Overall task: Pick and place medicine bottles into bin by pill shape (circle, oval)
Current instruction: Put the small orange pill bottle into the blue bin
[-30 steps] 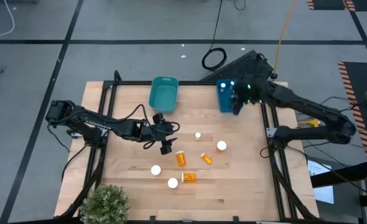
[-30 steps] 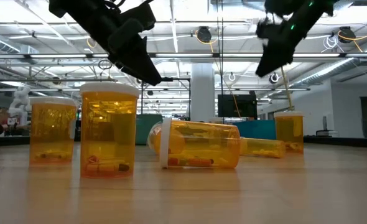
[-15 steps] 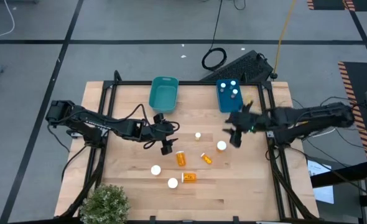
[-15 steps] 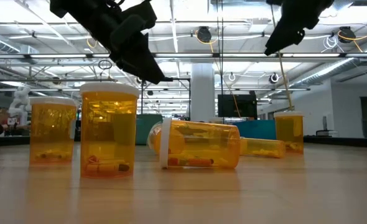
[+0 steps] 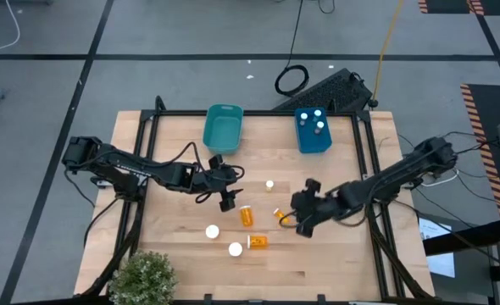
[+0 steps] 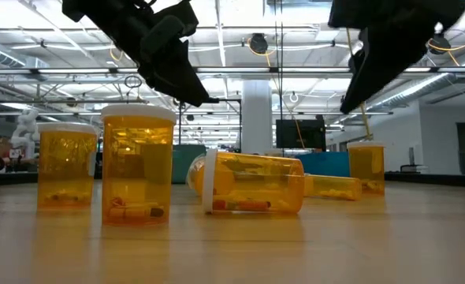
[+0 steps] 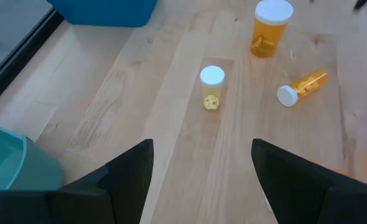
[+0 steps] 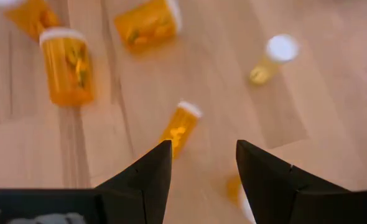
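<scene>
Several orange medicine bottles with white caps stand or lie mid-table: a small upright one, lying ones, and upright ones. My right gripper hangs open above the table just right of the lying bottle, touching nothing. My left gripper hovers open left of the group, with the small bottle ahead of it. The blue bin holds three white-capped bottles. The teal bin shows none.
Both bins stand at the table's far edge, teal to the left of blue. A potted plant sits at the near left corner. Bare wood lies near the front edge and along the right side. A black frame runs along the table's sides.
My right gripper has swung from over the blue bin toward the near edge and the left, ending low over the middle of the table beside the lying bottles. The bottles on the table have not moved.
</scene>
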You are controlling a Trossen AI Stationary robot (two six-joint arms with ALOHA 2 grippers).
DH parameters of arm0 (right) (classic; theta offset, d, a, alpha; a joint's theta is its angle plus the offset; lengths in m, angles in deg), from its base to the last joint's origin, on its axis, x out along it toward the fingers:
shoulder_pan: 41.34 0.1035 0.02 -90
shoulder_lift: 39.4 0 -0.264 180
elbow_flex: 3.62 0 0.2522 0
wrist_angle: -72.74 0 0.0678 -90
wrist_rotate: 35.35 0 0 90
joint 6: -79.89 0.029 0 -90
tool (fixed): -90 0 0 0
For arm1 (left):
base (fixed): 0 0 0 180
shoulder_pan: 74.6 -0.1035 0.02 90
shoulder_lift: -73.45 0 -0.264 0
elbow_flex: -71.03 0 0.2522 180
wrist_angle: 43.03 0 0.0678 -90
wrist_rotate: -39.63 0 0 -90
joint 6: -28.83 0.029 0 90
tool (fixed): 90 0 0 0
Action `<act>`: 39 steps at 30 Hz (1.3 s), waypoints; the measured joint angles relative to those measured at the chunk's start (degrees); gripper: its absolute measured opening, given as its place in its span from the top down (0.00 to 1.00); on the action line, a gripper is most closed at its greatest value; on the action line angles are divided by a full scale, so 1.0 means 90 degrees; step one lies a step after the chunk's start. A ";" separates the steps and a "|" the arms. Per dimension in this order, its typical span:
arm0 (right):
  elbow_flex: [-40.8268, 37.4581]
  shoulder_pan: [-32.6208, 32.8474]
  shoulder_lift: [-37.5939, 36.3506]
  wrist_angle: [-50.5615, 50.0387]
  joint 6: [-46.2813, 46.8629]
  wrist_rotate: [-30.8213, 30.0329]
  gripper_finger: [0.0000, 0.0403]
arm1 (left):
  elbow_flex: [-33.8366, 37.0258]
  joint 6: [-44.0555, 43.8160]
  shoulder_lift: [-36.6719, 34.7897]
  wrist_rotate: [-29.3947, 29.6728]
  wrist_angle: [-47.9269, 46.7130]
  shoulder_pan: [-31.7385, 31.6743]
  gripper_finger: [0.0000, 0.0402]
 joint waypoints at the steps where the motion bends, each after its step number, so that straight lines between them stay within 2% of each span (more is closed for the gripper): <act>1: 0.0000 0.0045 0.0157 0.0066 0.0003 0.0002 0.57 | 0.0000 -0.0020 0.0000 0.0000 0.0000 0.0004 0.32; 10: 0.0000 0.0109 0.0915 0.1207 -0.0331 -0.0011 0.48 | 0.0000 -0.0066 0.0000 0.0000 0.0177 0.0070 0.32; 16: 0.0040 -0.0042 0.1234 0.1365 0.0171 -0.0006 0.46 | 0.0000 0.0061 0.0000 -0.0007 0.0298 0.0126 0.32; 29: 0.0631 -0.0573 0.2214 0.0826 0.0190 0.0438 0.47 | 0.0000 0.0158 0.0000 -0.0010 0.0328 0.0124 0.32; 39: 0.0656 -0.0829 0.2475 0.0918 0.0177 0.0943 0.54 | 0.0000 0.0165 0.0000 -0.0010 0.0330 0.0124 0.32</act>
